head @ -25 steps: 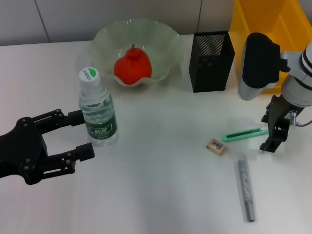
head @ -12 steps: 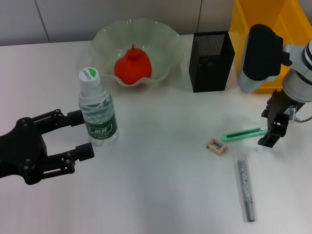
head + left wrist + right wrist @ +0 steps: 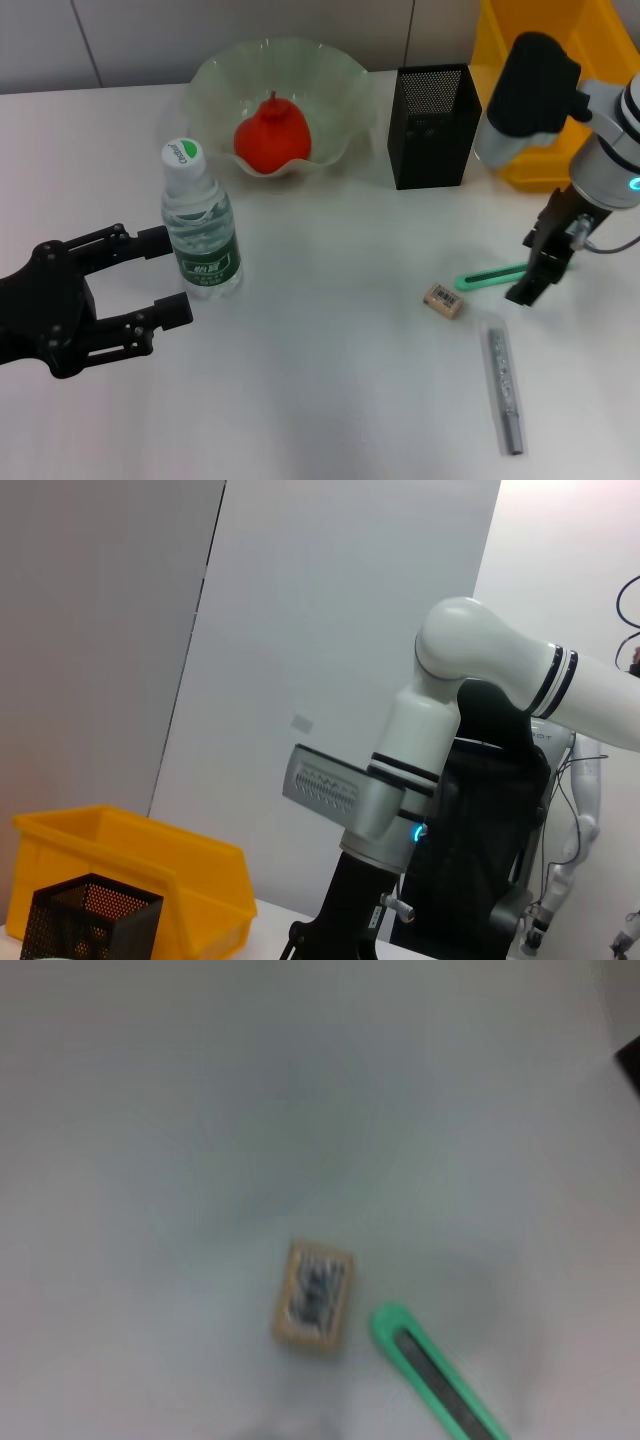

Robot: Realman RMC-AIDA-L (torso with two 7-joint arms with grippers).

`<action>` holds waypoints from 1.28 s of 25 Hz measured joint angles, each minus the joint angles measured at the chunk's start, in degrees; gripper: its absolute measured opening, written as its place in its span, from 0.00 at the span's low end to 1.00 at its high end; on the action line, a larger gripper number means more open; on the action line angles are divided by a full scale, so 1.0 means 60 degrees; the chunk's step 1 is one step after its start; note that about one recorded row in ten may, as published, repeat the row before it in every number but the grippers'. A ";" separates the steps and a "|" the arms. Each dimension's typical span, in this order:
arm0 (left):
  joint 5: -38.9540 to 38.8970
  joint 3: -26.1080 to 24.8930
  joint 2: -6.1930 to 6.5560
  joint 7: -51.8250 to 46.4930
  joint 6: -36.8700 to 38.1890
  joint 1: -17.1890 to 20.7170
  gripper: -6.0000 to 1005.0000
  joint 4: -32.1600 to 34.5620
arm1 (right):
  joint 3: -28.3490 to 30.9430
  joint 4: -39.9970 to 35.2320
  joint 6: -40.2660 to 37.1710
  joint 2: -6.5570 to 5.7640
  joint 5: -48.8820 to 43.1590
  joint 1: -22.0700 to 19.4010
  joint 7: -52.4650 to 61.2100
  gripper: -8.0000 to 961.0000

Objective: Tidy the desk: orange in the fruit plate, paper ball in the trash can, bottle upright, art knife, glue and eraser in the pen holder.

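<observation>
We have the right hand (image 3: pixel 535 272) low over the green knife (image 3: pixel 492 276) near the bench's right edge, seemingly to grab it, grip unclear; left hand (image 3: pixel 150 275) open, empty beside the upright bottle (image 3: pixel 201 224).

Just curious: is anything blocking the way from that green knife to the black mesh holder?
Nothing visible does. Bare table lies between the art knife and the pen holder; the eraser sits off that path, nearer the camera.

Legible text on bottle (image 3: pixel 201 235) label.
</observation>
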 joint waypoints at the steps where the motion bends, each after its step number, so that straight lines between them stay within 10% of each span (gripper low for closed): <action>1: 0.0000 0.0000 0.0001 0.0019 0.0000 0.0000 0.78 0.0001 | 0.0000 -0.0091 -0.0041 0.0000 0.0105 0.0001 0.0311 0.82; 14: 0.0000 -0.0012 0.0032 0.0232 0.0031 -0.0018 0.78 0.0001 | 0.0893 -0.1586 -0.1378 0.0015 0.0865 0.0033 0.6555 0.82; 23: 0.0000 -0.0762 0.0036 0.0232 0.0096 0.0001 0.78 0.0001 | 0.3718 -0.0130 -0.0983 0.0054 0.2798 -0.0760 0.6777 0.82; 32: 0.0000 -0.1039 0.0022 0.0266 -0.0150 -0.0198 0.78 0.0001 | 0.4564 -0.0269 -0.0770 0.0073 0.4061 -0.1408 0.6799 0.82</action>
